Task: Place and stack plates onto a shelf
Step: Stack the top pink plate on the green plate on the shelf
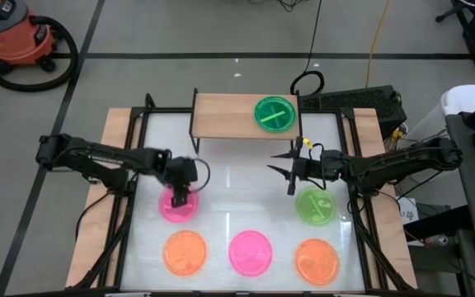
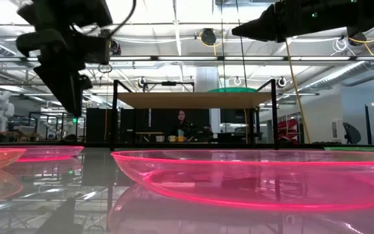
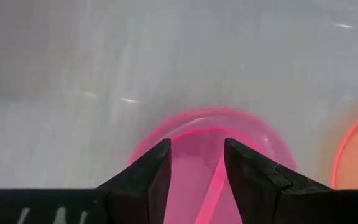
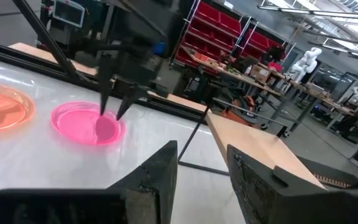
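Note:
My left gripper point(image 1: 178, 198) is open and points down over a pink plate point(image 1: 174, 208) on the table's left side. Its fingers point(image 3: 160, 171) hang above the plate's middle without touching it, as the low view shows point(image 2: 70, 107). My right gripper point(image 1: 283, 172) is open in the air, level, in front of the shelf's right end. The wooden shelf point(image 1: 225, 115) carries one green plate point(image 1: 275, 113). A second green plate point(image 1: 314, 206) lies flat on the table below the right arm. Blue plates are out of view.
Along the table's near edge lie an orange plate point(image 1: 185, 252), a pink plate point(image 1: 249, 252) and another orange plate point(image 1: 316, 260). The shelf's black legs point(image 2: 113, 117) stand at the far side. The shelf's left part is bare wood point(image 4: 253, 146).

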Robot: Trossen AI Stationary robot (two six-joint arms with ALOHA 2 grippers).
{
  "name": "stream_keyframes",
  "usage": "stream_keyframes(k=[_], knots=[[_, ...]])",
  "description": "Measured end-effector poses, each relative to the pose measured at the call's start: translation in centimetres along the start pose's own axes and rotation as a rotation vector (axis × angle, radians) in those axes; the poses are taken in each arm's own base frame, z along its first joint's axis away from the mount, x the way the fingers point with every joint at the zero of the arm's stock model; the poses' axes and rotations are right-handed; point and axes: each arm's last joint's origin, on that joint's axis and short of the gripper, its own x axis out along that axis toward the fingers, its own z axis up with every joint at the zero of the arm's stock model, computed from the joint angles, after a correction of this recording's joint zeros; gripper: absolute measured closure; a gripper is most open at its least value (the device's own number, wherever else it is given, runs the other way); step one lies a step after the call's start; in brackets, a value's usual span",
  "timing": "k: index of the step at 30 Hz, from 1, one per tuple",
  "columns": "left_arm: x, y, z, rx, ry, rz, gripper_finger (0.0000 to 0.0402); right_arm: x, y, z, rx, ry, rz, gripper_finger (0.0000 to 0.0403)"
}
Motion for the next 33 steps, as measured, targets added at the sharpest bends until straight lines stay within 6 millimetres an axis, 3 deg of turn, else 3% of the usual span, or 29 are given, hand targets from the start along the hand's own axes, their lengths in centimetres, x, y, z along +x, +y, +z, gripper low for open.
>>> stream_keyframes(k=[7,11,26,33], knots=[[-1.0,5.4,-0.3,-0.135,0.024,-0.121,0.0248,0.0,0.0,0.0,-0.006,0.0,0.0,0.0281],[-1.3,6.9,-0.5,-0.157,0.007,-0.131,0.0248,0.0,0.0,0.0,0.001,0.0,0.0,0.0281],[3.0,9.3,-0.9,-0.111,0.213,-0.17,0.0248,0.0,-0.1,0.2,0.065,-0.015,-0.006,0.0281],[3.3,9.3,-0.9,-0.085,0.214,-0.21,0.0248,0.0,0.1,-0.2,0.082,0.004,0.002,0.0281]])
